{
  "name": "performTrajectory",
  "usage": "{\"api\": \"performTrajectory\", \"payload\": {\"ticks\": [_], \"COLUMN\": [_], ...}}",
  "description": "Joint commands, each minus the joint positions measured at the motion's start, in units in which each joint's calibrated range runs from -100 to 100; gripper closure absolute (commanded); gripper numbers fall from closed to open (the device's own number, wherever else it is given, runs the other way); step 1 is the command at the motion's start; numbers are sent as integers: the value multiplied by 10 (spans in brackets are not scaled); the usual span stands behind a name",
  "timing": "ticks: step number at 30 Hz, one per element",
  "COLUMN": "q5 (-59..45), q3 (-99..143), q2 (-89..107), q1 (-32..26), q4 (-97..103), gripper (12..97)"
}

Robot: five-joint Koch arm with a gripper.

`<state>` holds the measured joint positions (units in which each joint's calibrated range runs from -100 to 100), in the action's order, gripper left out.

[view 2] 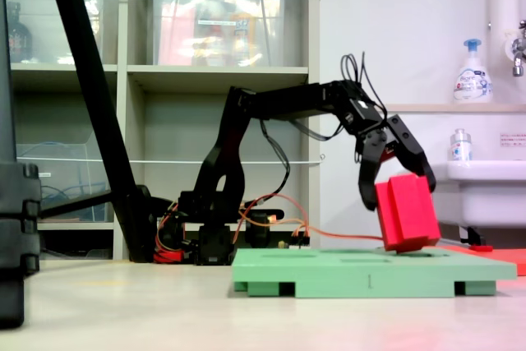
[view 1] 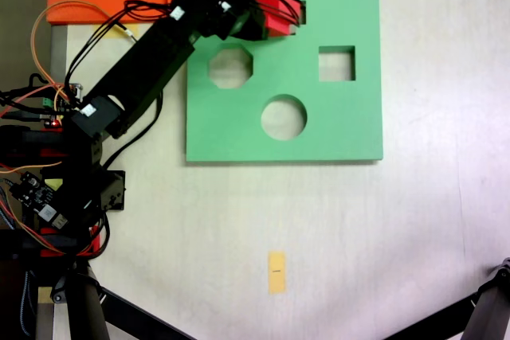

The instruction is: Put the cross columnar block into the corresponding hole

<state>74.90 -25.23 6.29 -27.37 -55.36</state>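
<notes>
The arm reaches from its base at the left of the top-down fixed view across to the far left part of the green foam board (view 1: 335, 129). The tool (view 2: 399, 191) is closed on the cross columnar block (view 2: 407, 211), one jaw on each side of it. In the side fixed view the block is tilted, with its lower corner touching or just above the board's top face; which of the two cannot be told. In the top-down fixed view the cross columnar block (view 1: 279, 7) sits at the board's far edge, partly covered by the tool (view 1: 267, 13). The corresponding hole is partly hidden beneath the block and tool, with its right edge showing beside the block. An octagonal cutout (view 1: 230, 67), a square cutout (view 1: 336, 64) and a round cutout (view 1: 284, 117) lie open nearer on the board. The board rests flat on the pale surface (view 1: 414, 220). A small yellow tag (view 1: 276, 271) lies on the surface, well apart from the board on the near side.
</notes>
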Motion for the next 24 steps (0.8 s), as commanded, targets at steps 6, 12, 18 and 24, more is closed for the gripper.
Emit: {"api": "performTrajectory", "payload": {"ticks": [6,12,18,24], "q5": [-1,8,8,8], "q3": [-61,-62,-64,-91], "q2": [-32,-53,-75,-134], "q1": [1,-2,-1,2], "q4": [57,69,73,73], "gripper": [597,589,588,588]}}
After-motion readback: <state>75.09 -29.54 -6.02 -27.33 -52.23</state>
